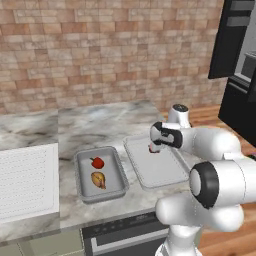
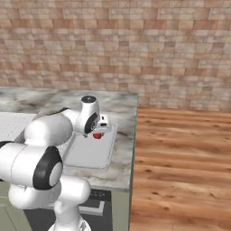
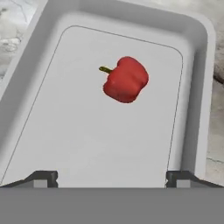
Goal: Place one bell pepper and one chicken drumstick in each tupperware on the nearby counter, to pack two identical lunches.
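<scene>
Hovering wide open and empty, end effector (image 3: 112, 177) over the wide grey box (image 3: 199, 87), red pepper (image 3: 126, 79) lying just below it, other box (image 1: 118, 165) with pepper and chicken off to its side on the surface (image 1: 100, 120)

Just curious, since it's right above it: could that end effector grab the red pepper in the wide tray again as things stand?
Probably yes. The end effector hangs open right over the wide tray, and the pepper lies alone on the tray's bare floor, with nothing between them and room on both sides for the fingers.
</scene>
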